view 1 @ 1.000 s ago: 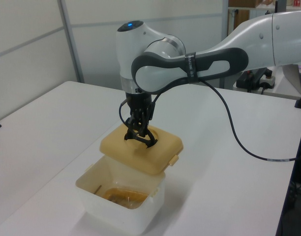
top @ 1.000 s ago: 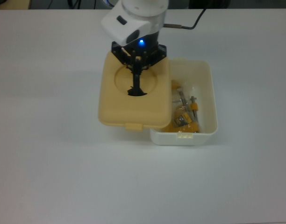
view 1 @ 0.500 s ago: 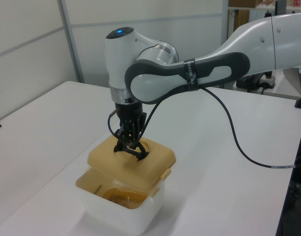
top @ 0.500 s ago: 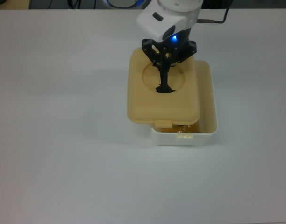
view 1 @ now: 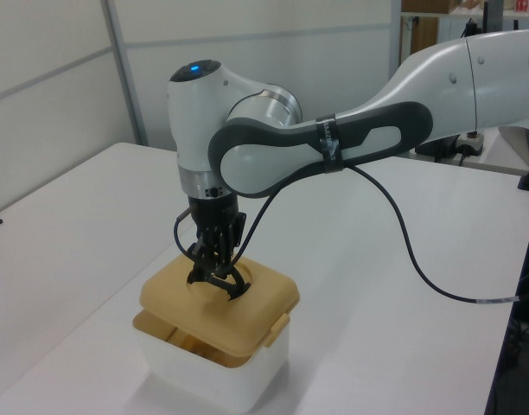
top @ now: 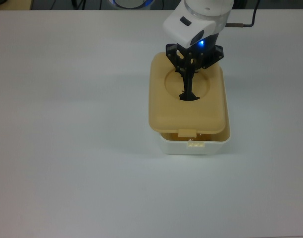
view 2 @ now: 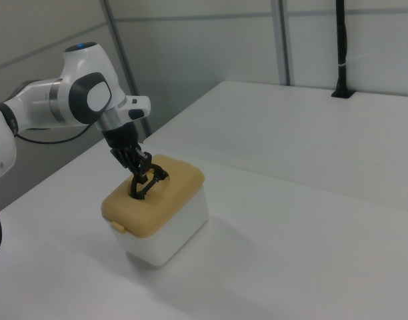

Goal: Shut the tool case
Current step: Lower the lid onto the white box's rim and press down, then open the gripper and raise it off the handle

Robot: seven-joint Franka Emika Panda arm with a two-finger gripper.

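Note:
The tool case's white tub (top: 195, 147) (view 1: 214, 378) (view 2: 177, 227) stands on the table. Its tan lid (top: 164, 111) (view 1: 247, 309) (view 2: 159, 203) covers almost all of the tub and sits slightly toward the top view's left, with a thin strip of rim showing on the top view's right and front. My gripper (top: 188, 85) (view 1: 213, 273) (view 2: 143, 180) reaches down into the lid's round recess, shut on the black handle (top: 189, 95) (view 1: 221, 281) (view 2: 147, 187). The tub's contents are hidden under the lid.
A white table (top: 67, 148) spreads around the case on all sides. A black cable (view 1: 420, 259) hangs from the arm on the left view's right. A black post (view 2: 341, 47) stands at the far table edge in the right view.
The gripper has carried the lid toward the top view's right, from beside the tub to over it. The tub's contents, seen earlier, are now covered.

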